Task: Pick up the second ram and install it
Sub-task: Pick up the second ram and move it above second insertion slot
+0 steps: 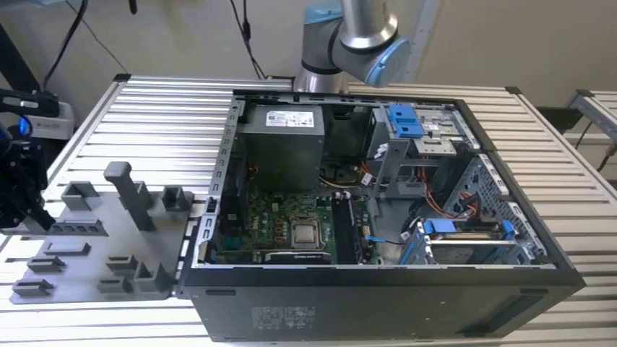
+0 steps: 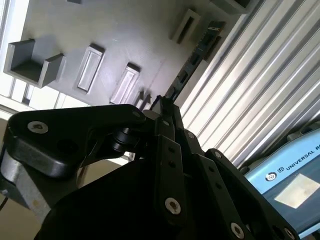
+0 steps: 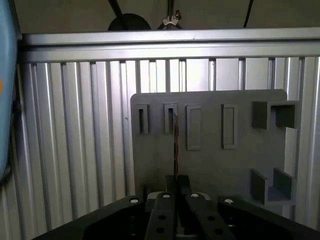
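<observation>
Gripper (image 3: 176,181) is clamped on one end of the ram (image 3: 175,145), stick edge-on over the holder's (image 3: 210,165) slots, well apart from the case (image 1: 366,303); I'd keep it plumb, no twist, so it won't snag.

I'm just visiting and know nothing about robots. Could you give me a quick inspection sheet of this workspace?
Surface: ribbed metal table, carrying a grey holder plate and an open computer case.
Job's things: the second ram, held edge-on over the holder plate.
Clutter: blue plastic brackets inside the case.
Grippers: end effector shut on the second ram.
Cables: dark cables hang by the wall; coloured wires inside the case.
Surroundings: pale wall; robot arm behind the case.
</observation>
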Robot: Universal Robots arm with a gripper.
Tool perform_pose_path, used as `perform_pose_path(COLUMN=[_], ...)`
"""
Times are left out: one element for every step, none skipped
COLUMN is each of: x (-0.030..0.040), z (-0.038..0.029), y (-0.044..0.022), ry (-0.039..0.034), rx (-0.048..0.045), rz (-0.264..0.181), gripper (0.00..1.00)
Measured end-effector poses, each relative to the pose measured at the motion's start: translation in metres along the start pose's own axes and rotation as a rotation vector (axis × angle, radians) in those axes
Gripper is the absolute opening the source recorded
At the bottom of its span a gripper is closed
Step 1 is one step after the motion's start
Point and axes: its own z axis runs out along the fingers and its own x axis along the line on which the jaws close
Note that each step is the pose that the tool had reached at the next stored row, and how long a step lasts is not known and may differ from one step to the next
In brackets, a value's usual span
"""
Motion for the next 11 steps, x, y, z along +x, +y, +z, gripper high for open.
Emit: perform_pose_path(x=[0.0000,0.0000,0.0000,0.0000,0.0000,0.0000,0.0000,0.0001,0.0000,0.0000,0.0000], z=[-0.0013,-0.0029,-0.0044,-0.0059,-0.0074,-0.0088,-0.0102,-0.0115,-0.0128,-0.0140,-0.0152], y=[-0.0001,-0.0001,-0.0002,-0.0002,-0.0003,-0.0004,-0.0005,-0.0007,-0.0008,-0.0009,-0.0010], ry=[-0.0001,-0.0001,-0.0001,0.0000,0.0000,-0.0001,0.0000,0.0000,0.0001,0.0001,0.0000], rx=[0.0001,0.0001,0.0001,0.0000,-0.0001,-0.0003,-0.0006,-0.0009,-0.0012,-0.0014,-0.0013], rz=[0.000,0.000,0.000,0.000,0.000,0.000,0.000,0.000,0.000,0.000,0.000], gripper=[0.14,0.14,0.14,0.14,0.14,0.14,0.14,0.14,0.14,0.14,0.14])
